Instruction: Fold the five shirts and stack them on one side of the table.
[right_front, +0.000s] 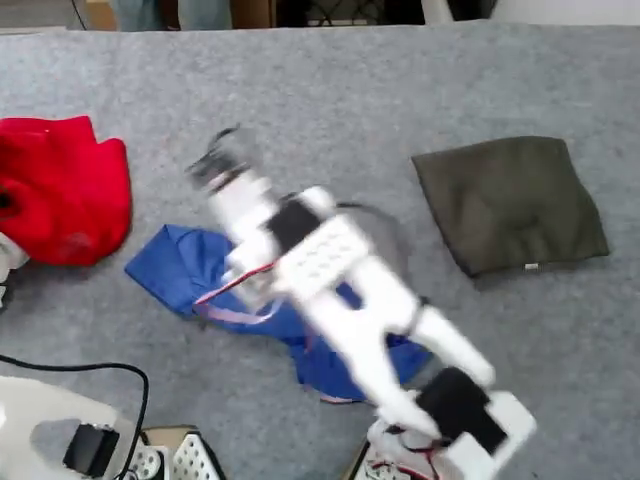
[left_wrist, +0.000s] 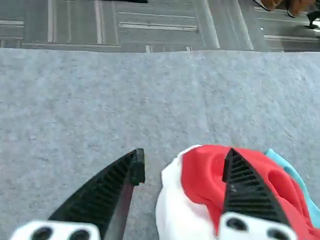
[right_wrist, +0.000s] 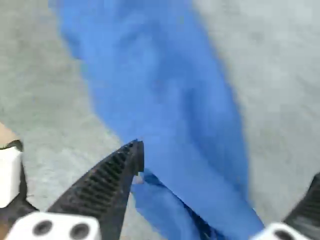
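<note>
Right gripper (right_wrist: 227, 161) — jaws spread over crumpled blue shirt (right_wrist: 160, 85), likely poised to pinch; folded olive shirt (right_front: 510, 200) set aside, far right.

No legible text, labels or numbers anywhere.

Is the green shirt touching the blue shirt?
Apart. The high view shows a strip of bare grey table between the green shirt and the blue shirt.
</note>
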